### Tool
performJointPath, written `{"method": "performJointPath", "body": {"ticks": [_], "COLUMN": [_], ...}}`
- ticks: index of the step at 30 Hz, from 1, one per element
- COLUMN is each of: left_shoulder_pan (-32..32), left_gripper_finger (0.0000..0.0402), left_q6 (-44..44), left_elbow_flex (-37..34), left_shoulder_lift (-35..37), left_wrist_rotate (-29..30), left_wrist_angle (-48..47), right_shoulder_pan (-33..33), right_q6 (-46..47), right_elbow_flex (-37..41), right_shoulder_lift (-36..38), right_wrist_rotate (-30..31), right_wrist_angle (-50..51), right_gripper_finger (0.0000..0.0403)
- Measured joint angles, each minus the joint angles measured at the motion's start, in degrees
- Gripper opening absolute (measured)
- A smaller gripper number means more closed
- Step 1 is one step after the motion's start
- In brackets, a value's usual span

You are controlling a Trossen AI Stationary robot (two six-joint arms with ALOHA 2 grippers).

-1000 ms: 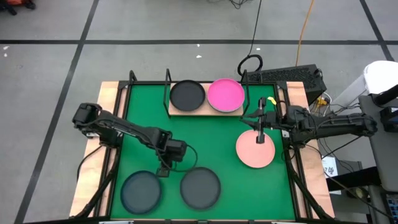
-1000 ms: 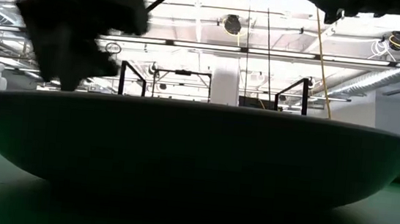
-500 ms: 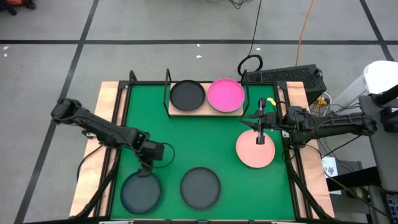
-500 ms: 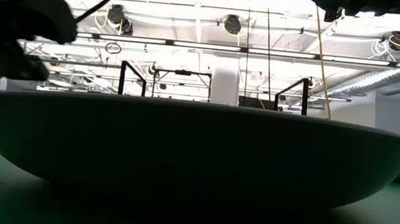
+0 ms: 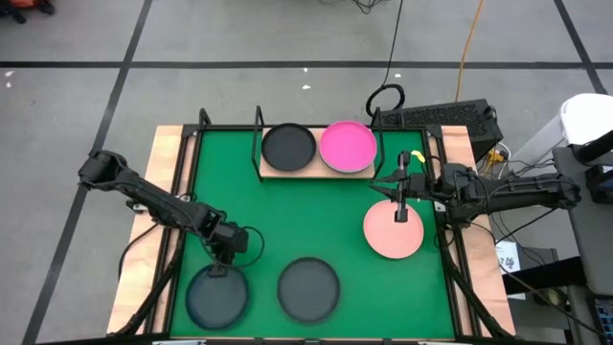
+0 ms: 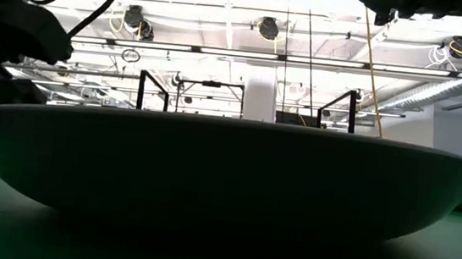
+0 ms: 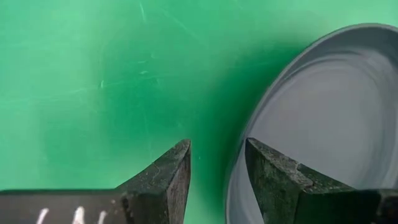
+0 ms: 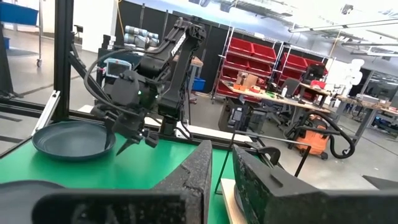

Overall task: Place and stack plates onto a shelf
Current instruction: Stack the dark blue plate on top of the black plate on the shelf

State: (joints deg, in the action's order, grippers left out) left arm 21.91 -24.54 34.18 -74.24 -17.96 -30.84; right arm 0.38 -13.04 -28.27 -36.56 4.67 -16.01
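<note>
Green mat, left gripper over grey plate

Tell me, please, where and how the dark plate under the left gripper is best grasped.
Probably by its raised rim, from above. The dark plate lies flat on the green mat, so only the thin edge offers purchase. The left gripper is open with its fingers straddling that rim, one finger inside and one outside.
</note>
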Motion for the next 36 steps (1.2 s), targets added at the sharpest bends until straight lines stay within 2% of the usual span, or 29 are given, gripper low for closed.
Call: {"method": "performJointPath", "body": {"ticks": [8,14,17,24,31,36], "left_shoulder_pan": [0.0,0.0,0.0,-0.4,0.7,1.3], "left_gripper_finger": [0.0156,0.0156,0.0156,0.0156,0.0156,0.0156], "left_q6": [-1.2,-1.5,-1.5,-1.5,-1.8,-3.1], "left_elbow_flex": [-0.8,-0.8,-0.8,-0.8,-0.8,-2.2], "left_shoulder_lift": [0.0,0.0,0.0,0.0,-0.3,-1.7], "left_wrist_rotate": [-0.1,-0.1,0.0,0.0,0.7,-0.5], "left_wrist_angle": [3.7,4.2,4.5,11.0,5.4,5.9], "right_shoulder_pan": [0.0,0.0,0.0,0.0,0.0,0.0], "right_q6": [0.2,0.3,0.3,0.2,0.2,0.2], "right_elbow_flex": [0.0,0.0,0.0,0.0,0.0,0.0], "right_shoulder_lift": [0.0,0.0,0.0,0.0,0.0,0.0], "right_wrist_rotate": [0.1,4.3,4.3,4.3,4.3,4.3], "right_wrist_angle": [0.5,2.0,2.1,2.2,2.2,2.2], "right_gripper_finger": [0.005,0.005,0.005,0.005,0.005,0.005]}}
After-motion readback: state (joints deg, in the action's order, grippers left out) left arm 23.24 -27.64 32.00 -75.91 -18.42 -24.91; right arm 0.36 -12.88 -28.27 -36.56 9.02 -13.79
